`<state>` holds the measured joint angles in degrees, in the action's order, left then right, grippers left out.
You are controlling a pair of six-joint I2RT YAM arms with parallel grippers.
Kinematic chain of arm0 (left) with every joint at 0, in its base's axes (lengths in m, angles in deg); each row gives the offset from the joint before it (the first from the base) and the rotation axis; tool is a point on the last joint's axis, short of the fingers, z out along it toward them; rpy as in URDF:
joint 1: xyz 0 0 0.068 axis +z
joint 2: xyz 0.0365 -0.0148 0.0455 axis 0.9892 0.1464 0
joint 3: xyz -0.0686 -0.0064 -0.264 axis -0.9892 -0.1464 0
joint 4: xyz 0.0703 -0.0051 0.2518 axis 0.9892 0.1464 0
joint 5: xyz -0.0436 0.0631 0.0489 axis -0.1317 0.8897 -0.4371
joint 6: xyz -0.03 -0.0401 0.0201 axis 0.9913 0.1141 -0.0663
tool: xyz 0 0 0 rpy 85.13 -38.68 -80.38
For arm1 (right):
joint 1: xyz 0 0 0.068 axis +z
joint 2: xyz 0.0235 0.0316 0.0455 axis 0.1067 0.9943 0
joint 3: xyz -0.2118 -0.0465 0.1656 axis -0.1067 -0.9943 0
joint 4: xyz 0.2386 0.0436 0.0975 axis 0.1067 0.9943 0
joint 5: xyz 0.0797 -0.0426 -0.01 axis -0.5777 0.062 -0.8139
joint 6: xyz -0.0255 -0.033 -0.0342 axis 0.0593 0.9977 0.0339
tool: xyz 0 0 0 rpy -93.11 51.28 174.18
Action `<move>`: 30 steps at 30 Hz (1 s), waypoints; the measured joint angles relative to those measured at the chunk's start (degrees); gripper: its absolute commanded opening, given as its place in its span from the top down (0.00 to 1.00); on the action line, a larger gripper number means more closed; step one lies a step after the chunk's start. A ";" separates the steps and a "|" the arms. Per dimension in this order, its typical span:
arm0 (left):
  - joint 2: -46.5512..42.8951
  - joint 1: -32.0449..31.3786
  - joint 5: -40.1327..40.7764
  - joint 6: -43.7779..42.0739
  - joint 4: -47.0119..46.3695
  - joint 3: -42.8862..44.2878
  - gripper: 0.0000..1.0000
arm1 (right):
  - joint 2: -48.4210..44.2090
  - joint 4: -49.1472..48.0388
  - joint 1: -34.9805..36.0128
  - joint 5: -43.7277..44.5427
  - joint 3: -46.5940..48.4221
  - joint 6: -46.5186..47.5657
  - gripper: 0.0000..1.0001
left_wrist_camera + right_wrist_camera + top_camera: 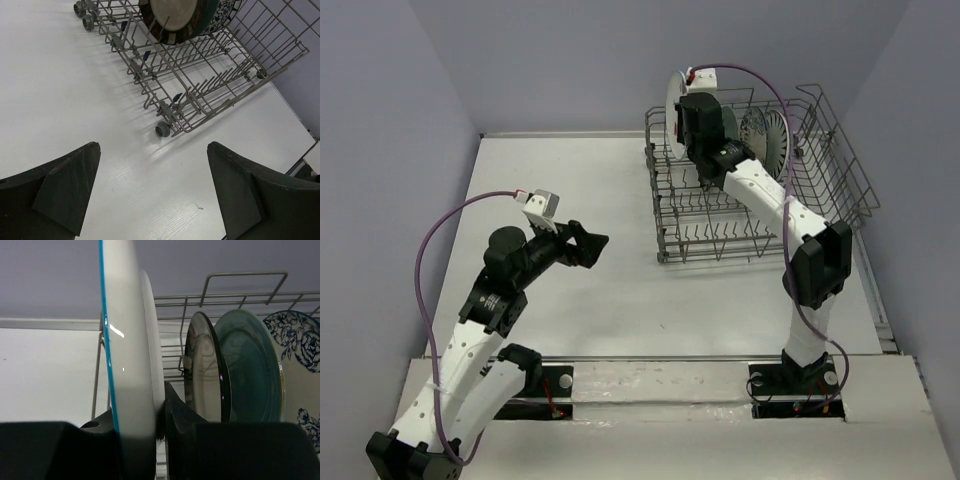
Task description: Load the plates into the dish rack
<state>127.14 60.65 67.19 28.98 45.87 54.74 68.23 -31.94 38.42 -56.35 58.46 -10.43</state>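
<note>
The dish rack (760, 200), a grey wire basket, sits at the back right. My right gripper (682, 127) is over its left end, shut on the rim of an upright white plate with a blue edge (671, 105). In the right wrist view this plate (131, 340) stands clamped between the gripper (137, 410) fingers. Beside it in the rack stand a dark-rimmed cream plate (202, 375), a teal plate (250, 370) and a blue-floral plate (300, 355). My left gripper (592, 245) hovers open and empty over the bare table (60, 75), left of the rack (200, 75).
The rack has small wheels (163, 129) on its near corner and raised handle loops (820, 100) at the back. Purple-grey walls close in the table at the back and on both sides. The right arm's forearm (765, 195) reaches across the rack.
</note>
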 measured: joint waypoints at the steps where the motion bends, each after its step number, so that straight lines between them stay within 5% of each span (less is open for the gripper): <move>1: 0.00 -0.15 0.04 -0.09 0.15 0.00 0.01 | 1.70 0.00 0.00 1.44 1.33 1.27 0.93; 20: 0.09 -1.22 1.09 -0.74 1.11 0.00 0.01 | 14.88 0.00 0.00 4.72 2.95 6.29 0.92; 30: 0.48 -0.42 1.11 -0.74 1.07 0.00 0.01 | 14.80 -1.95 0.28 4.92 -0.39 4.37 0.47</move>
<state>127.63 60.24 68.30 28.24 46.94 54.74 83.02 -33.89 38.70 -51.43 58.07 -6.05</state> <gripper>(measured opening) 0.990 0.424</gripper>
